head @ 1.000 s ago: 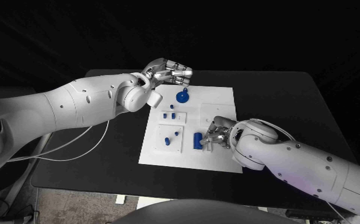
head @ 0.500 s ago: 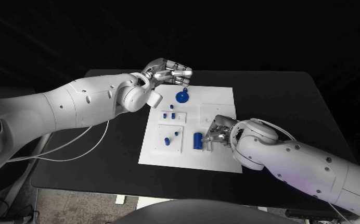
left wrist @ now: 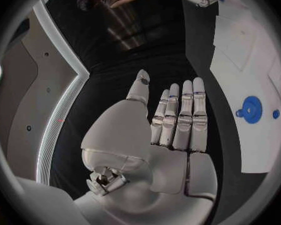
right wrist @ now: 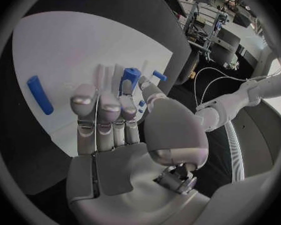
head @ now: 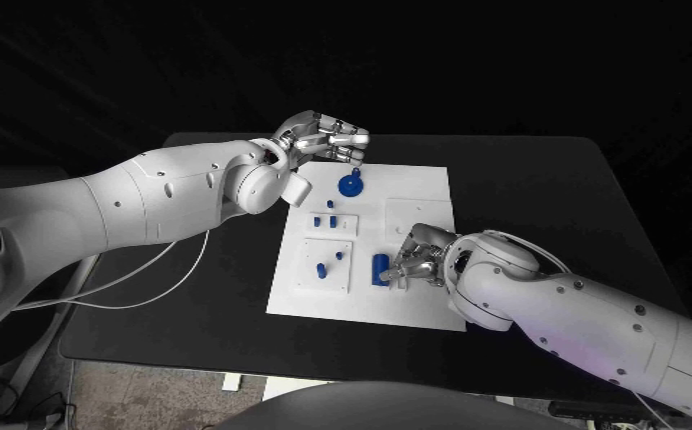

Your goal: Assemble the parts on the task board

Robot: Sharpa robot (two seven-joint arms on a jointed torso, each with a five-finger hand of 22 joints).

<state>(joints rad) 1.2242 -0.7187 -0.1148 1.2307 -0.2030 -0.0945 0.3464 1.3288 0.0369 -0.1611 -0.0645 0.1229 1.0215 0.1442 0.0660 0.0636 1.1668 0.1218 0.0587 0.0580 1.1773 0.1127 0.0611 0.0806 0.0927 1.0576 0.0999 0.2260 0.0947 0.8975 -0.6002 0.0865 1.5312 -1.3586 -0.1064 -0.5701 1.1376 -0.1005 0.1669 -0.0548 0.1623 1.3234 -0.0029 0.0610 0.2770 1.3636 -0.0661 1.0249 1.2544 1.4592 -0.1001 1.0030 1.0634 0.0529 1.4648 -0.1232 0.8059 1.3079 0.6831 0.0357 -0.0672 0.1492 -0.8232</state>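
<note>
- The fingers of my right hand point(head: 418, 258) sit just above the white board point(head: 418, 190), beside a lying blue cylinder point(head: 381, 268).
- It looks light, stiff and smooth; I judge it best held by its sides.
- My left hand point(head: 326, 139) hovers flat and released over the surface point(head: 548, 180), near the blue disc point(head: 351, 186).

The task board point(head: 418, 190) lies flat at the centre of the black desk point(head: 577, 200). The left hand point(head: 325, 138) hovers over the board's far left corner, near a round blue part point(head: 351, 186). The right hand point(head: 415, 256) rests on the board beside a blue cylinder point(head: 381, 269).
</note>
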